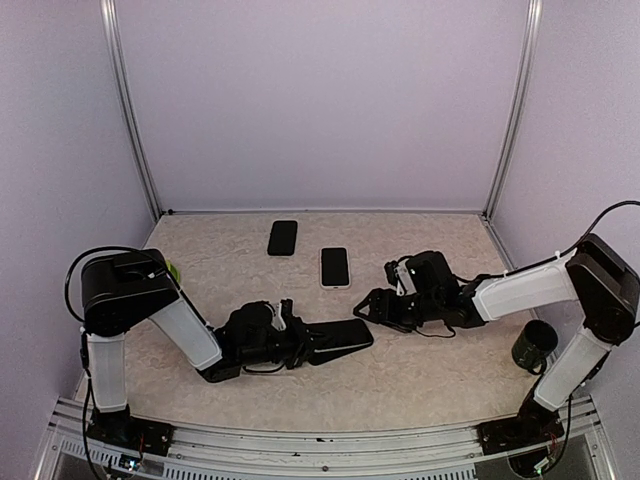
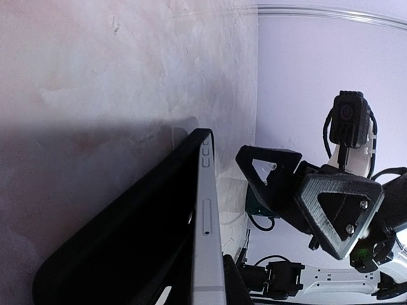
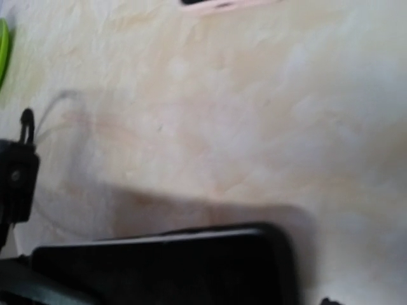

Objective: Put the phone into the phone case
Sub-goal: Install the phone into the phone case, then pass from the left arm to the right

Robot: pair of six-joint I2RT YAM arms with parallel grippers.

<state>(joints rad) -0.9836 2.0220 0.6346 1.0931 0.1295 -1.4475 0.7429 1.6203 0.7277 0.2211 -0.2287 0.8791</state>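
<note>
Marbled table (image 1: 420, 400), left gripper (image 1: 300, 343) holds cropped phone (image 2: 206, 248)

The top camera looks down from high behind the near edge, taking in the whole table (image 1: 420, 380). The left wrist camera sits low, pressed close to the phone (image 2: 206, 254), facing the right arm (image 2: 337, 210). The right wrist camera skims the table, catching that same phone (image 3: 165, 267).
</note>
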